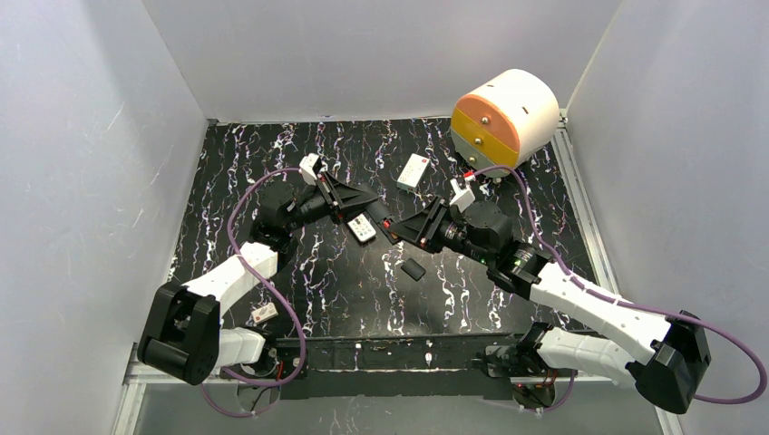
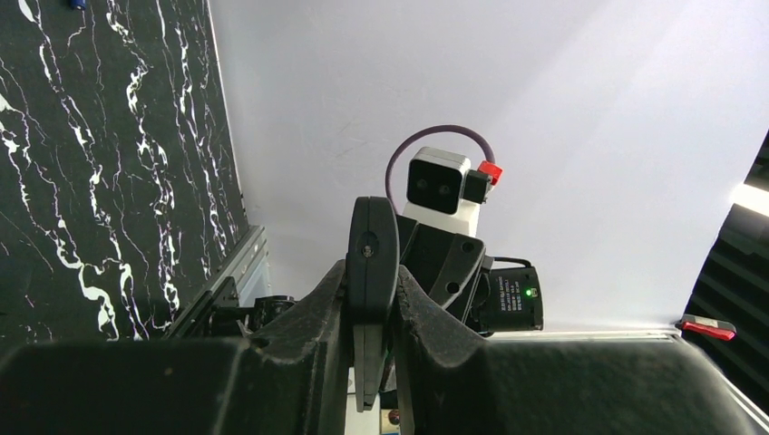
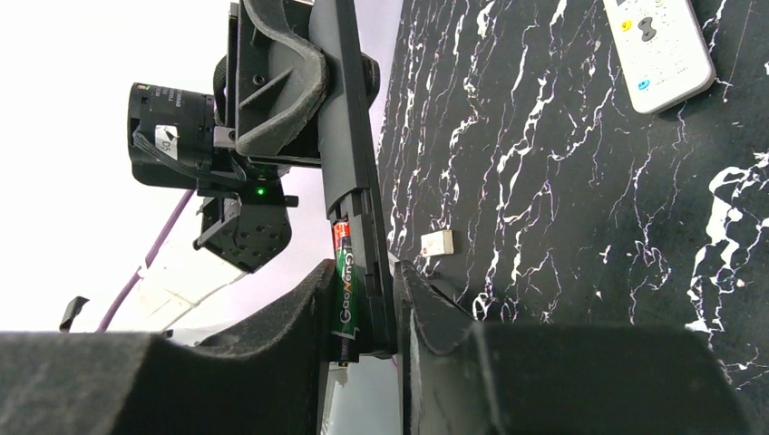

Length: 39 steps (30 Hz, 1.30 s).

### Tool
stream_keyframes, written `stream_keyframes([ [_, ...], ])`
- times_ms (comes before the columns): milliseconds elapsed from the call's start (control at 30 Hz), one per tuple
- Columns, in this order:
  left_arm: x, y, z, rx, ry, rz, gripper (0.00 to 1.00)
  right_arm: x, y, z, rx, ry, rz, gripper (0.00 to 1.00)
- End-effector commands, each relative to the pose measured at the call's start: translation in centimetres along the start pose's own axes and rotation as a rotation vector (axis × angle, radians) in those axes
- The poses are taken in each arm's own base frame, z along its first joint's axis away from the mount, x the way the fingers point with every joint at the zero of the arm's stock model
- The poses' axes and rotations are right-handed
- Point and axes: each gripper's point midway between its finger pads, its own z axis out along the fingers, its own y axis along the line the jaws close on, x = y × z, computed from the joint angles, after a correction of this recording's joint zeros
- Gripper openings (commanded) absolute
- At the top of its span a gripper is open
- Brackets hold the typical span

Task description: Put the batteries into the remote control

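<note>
Both grippers hold a long black bar (image 1: 379,216) in the air between them. My left gripper (image 1: 361,201) is shut on one end; in the left wrist view the bar (image 2: 372,245) stands edge-on between the jaws of the gripper (image 2: 372,294). My right gripper (image 1: 401,227) is partly open around the other end (image 3: 349,136). A green and red battery (image 3: 345,281) sits in the bar's open bay, pressed by one finger of the right gripper (image 3: 361,294). The white remote control (image 1: 362,229) lies face up on the table, below the bar, and also shows in the right wrist view (image 3: 657,45).
A small black cover (image 1: 413,269) lies on the black marbled table (image 1: 299,272). A white oblong item (image 1: 413,171) lies further back. An orange and cream drum with drawers (image 1: 505,118) stands at the back right. A small white box with a red mark (image 1: 264,314) lies near the left arm's base.
</note>
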Motion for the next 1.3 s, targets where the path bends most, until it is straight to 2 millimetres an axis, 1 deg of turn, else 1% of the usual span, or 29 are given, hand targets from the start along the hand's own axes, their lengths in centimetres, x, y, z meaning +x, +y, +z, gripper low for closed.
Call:
stream_keyframes([
  [0, 0.3, -3.1, -0.2, 0.075, 0.011, 0.06, 0.0, 0.0, 0.0, 0.2, -0.01, -0.004, 0.005, 0.38],
  [167, 0.3, -2.9, -0.2, 0.072, 0.008, 0.057, 0.0, -0.5, 0.7, 0.0, -0.032, -0.03, 0.019, 0.6],
  [267, 0.3, -2.8, -0.2, 0.069, 0.006, 0.052, 0.0, -0.8, 1.4, -0.4, -0.07, -0.051, 0.025, 0.7],
  [333, 0.2, -2.9, -0.2, 0.071, 0.001, 0.047, 0.0, -1.7, 2.2, -0.9, -0.117, -0.1, 0.025, 0.76],
  [433, 0.0, -3.4, -0.2, 0.08, -0.011, 0.031, 0.0, -2.5, 3.2, -1.8, -0.187, -0.155, 0.024, 0.81],
  [600, -0.3, -4.7, -0.4, 0.115, -0.033, -0.016, 0.0, -2.7, 4.6, -3.1, -0.334, -0.196, 0.06, 0.81],
  [733, -0.5, -4.9, -0.5, 0.12, -0.049, -0.07, 0.0, -2.9, 5.9, -3.7, -0.444, -0.207, 0.093, 0.79],
  [900, -0.7, -4.7, -0.5, 0.133, -0.056, -0.143, 0.0, -3.1, 6.3, -3.7, -0.477, -0.218, 0.115, 0.76],
  [1000, -0.7, -4.4, -0.5, 0.128, -0.054, -0.155, 0.0, -3.6, 6.6, -4.0, -0.503, -0.246, 0.126, 0.75],
  [1167, -0.5, -4.3, -0.6, 0.125, -0.049, -0.163, 0.0, -4.0, 6.6, -3.8, -0.499, -0.263, 0.135, 0.75],
  [1267, -0.5, -4.3, -0.6, 0.125, -0.048, -0.167, 0.0, -4.0, 6.7, -3.6, -0.497, -0.262, 0.134, 0.72],
])
